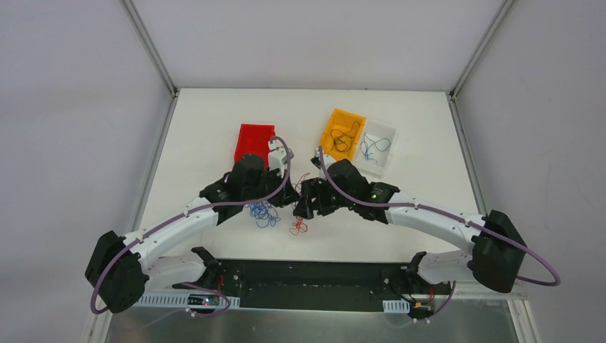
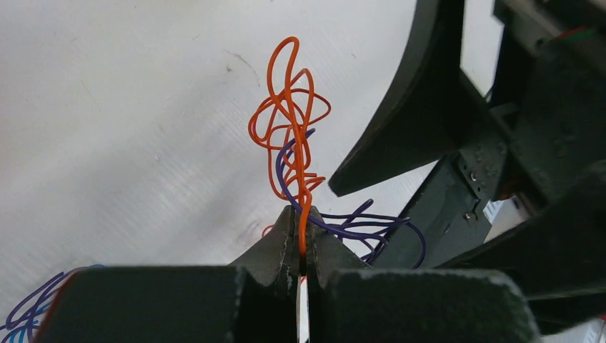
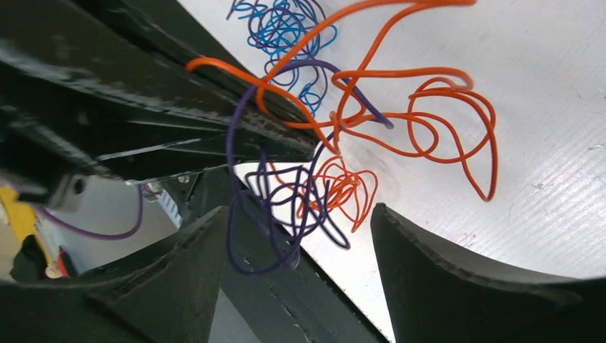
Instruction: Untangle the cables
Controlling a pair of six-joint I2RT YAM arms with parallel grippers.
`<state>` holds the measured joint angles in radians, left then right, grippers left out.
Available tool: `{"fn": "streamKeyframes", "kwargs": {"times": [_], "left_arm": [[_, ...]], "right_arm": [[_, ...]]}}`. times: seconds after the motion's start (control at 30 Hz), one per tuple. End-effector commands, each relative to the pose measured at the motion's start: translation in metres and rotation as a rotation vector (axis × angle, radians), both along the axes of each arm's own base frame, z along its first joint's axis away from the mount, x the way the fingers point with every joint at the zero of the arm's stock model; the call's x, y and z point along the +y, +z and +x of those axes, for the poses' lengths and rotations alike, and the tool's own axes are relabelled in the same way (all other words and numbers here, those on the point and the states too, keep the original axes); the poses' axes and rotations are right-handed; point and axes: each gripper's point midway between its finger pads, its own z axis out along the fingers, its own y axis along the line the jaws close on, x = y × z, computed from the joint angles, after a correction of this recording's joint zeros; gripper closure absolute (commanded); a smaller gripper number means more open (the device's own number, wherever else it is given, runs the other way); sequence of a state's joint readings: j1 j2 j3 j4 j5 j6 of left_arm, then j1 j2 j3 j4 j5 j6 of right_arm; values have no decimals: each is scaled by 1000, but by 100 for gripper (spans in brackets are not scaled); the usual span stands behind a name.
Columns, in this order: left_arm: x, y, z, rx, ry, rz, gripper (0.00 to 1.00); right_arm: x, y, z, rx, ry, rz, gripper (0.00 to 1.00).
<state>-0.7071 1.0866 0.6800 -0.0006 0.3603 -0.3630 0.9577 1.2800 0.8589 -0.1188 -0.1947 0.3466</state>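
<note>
My left gripper (image 2: 301, 227) is shut on a curly orange-red cable (image 2: 289, 107) and holds it above the table. A dark purple cable (image 2: 371, 225) is wound through it. In the right wrist view, my right gripper (image 3: 299, 211) is open around the hanging purple cable (image 3: 229, 221), with the orange-red cable (image 3: 400, 71) beyond. In the top view the two grippers, left (image 1: 291, 201) and right (image 1: 306, 207), meet at the table's middle. A blue tangle (image 1: 263, 213) and a small red tangle (image 1: 296, 228) lie below them.
A red bin (image 1: 254, 143) stands at the back left. An orange bin (image 1: 341, 133) holds a black cable and a clear bin (image 1: 377, 146) holds a blue cable. The black base rail (image 1: 307, 279) runs along the near edge.
</note>
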Motion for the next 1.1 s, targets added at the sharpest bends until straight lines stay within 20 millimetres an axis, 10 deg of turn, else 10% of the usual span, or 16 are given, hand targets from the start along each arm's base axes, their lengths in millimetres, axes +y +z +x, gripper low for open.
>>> {"fn": "streamKeyframes", "kwargs": {"times": [0.0, 0.2, 0.47, 0.7, 1.07], "left_arm": [[-8, 36, -2, -38, -20, -84, 100], [-9, 39, -4, -32, -28, -97, 100], [-8, 42, -3, -44, -25, -98, 93], [-4, 33, -3, -28, -12, -67, 65], [-4, 12, -6, 37, -16, -21, 80]], "right_arm": [[17, 18, 19, -120, -18, 21, 28], [20, 11, 21, -123, -39, 13, 46], [7, 22, 25, -154, -107, 27, 98], [-19, 39, 37, -203, -244, 19, 100], [-67, 96, 56, -223, -440, 37, 100]]}}
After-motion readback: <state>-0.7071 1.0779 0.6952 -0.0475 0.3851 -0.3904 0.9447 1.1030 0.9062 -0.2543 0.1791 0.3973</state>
